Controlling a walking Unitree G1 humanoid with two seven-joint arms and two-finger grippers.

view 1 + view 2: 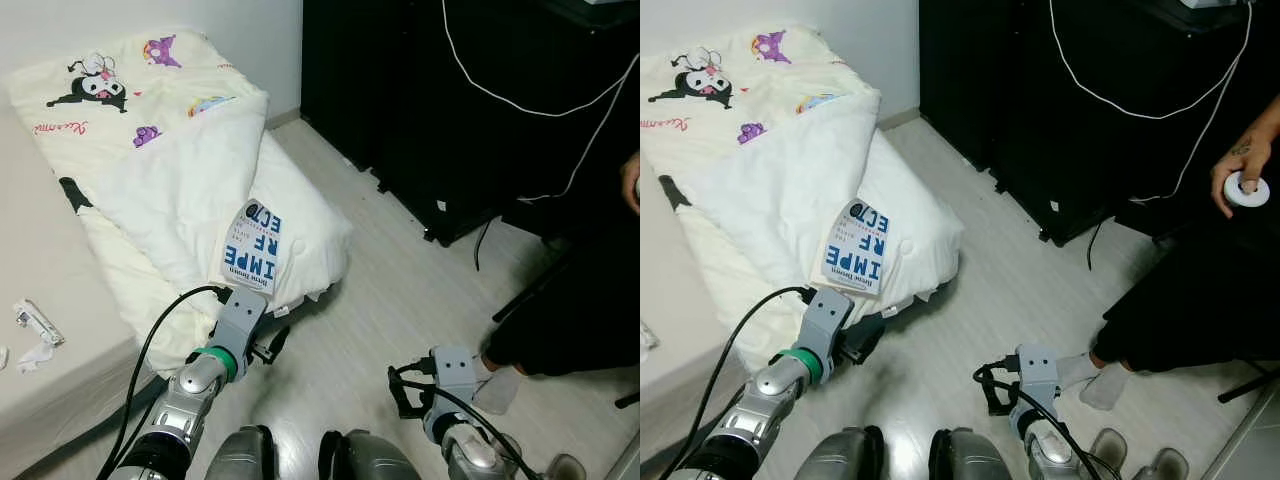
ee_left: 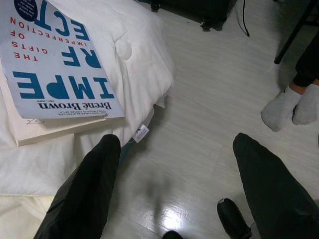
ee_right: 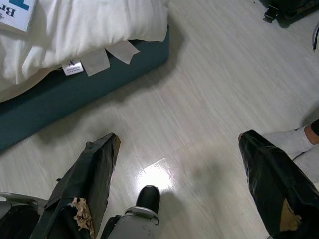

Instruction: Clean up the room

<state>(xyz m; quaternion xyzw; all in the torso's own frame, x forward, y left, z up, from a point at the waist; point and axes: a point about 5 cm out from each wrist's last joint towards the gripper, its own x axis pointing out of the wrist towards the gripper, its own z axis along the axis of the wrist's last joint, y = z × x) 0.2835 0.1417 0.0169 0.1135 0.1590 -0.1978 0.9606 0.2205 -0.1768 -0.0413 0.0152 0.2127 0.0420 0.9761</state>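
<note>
Book (image 1: 252,248) on the quilt's (image 1: 190,190) near edge, where I can reach it. Left gripper (image 2: 174,194) open just short of it; right gripper (image 3: 179,184) open, idle over floor.

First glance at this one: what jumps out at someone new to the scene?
A book with big blue letters lies on the white comforter at the mattress edge, just ahead of the open left end effector. The right end effector hangs open over bare floor. A person in black sits at the right, socked feet near the robot.
</note>
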